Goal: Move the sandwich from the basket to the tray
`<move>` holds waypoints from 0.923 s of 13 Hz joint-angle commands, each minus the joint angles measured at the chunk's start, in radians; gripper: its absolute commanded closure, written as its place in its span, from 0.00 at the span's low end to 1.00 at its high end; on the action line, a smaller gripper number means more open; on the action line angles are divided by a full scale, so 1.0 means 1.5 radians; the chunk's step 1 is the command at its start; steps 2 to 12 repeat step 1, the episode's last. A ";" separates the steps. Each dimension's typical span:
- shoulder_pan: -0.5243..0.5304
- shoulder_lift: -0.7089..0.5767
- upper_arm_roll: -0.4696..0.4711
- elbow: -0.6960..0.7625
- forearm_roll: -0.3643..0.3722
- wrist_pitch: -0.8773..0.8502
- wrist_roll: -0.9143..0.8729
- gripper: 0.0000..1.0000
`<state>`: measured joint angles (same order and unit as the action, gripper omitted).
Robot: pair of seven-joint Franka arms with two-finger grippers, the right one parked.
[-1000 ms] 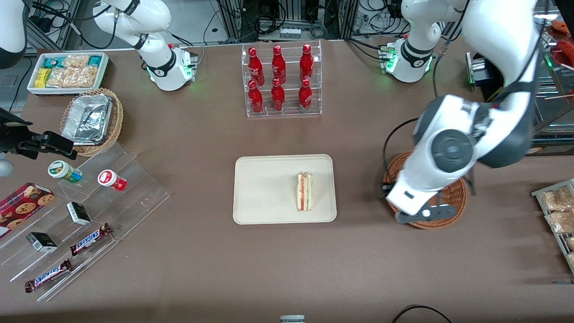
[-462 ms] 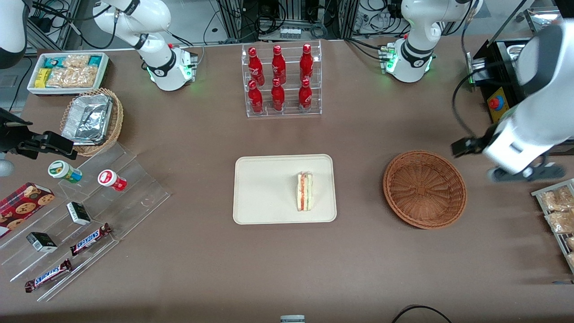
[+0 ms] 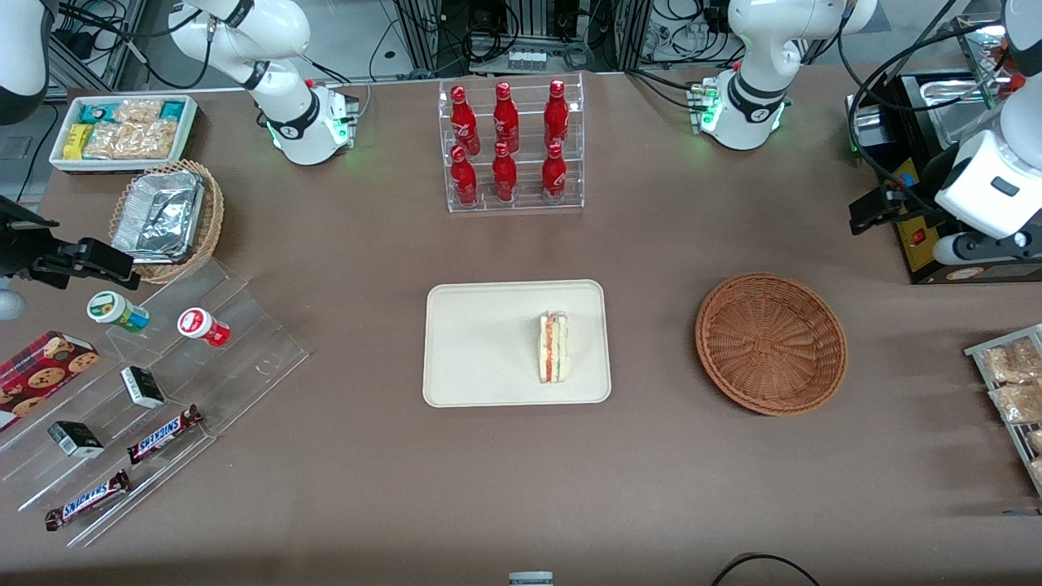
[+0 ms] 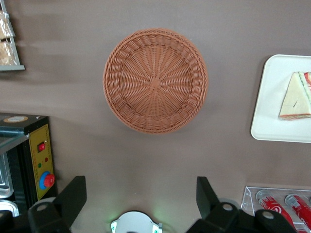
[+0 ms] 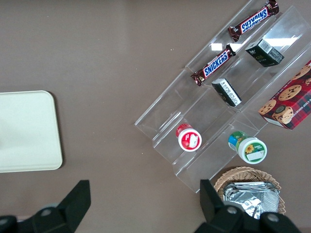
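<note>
- Front view: the sandwich (image 3: 553, 348) lies on the tray (image 3: 472, 342), on the part of it toward the working arm's end, with its red and green filling stripe facing up.
- Front view: the basket (image 3: 771, 343) sits on the table (image 3: 366, 472) beside the tray, toward the working arm's end, apart from it and with nothing inside.
- Front view: the gripper (image 3: 989, 247) hangs high above the table's edge at the working arm's end, over a black and yellow control box (image 3: 916, 232), well apart from basket and tray.
- Left wrist view: the gripper (image 4: 141, 196) has its two dark fingers (image 4: 73, 196) spread wide with nothing between them; the basket (image 4: 155, 80) lies below, and the sandwich (image 4: 296, 97) stands on its edge on the tray (image 4: 272, 111).
- Front view: a clear rack of red bottles (image 3: 509, 146) stands farther from the camera than the tray.
- Front view: toward the parked arm's end lie a tan wicker basket with foil containers (image 3: 167, 218), a white bin of snacks (image 3: 122, 130) and a clear stepped stand (image 3: 163, 391) with candy bars and small cups.
</note>
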<state>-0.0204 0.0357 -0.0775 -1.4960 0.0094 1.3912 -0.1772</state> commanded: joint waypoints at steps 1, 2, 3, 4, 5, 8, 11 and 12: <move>-0.009 -0.048 0.037 -0.037 -0.010 -0.004 0.009 0.00; -0.009 -0.048 0.037 -0.037 -0.010 -0.004 0.009 0.00; -0.009 -0.048 0.037 -0.037 -0.010 -0.004 0.009 0.00; -0.009 -0.048 0.037 -0.037 -0.010 -0.004 0.009 0.00; -0.009 -0.048 0.037 -0.037 -0.010 -0.004 0.009 0.00; -0.009 -0.048 0.037 -0.037 -0.010 -0.004 0.009 0.00; -0.009 -0.048 0.037 -0.037 -0.010 -0.004 0.009 0.00; -0.009 -0.048 0.037 -0.037 -0.010 -0.004 0.009 0.00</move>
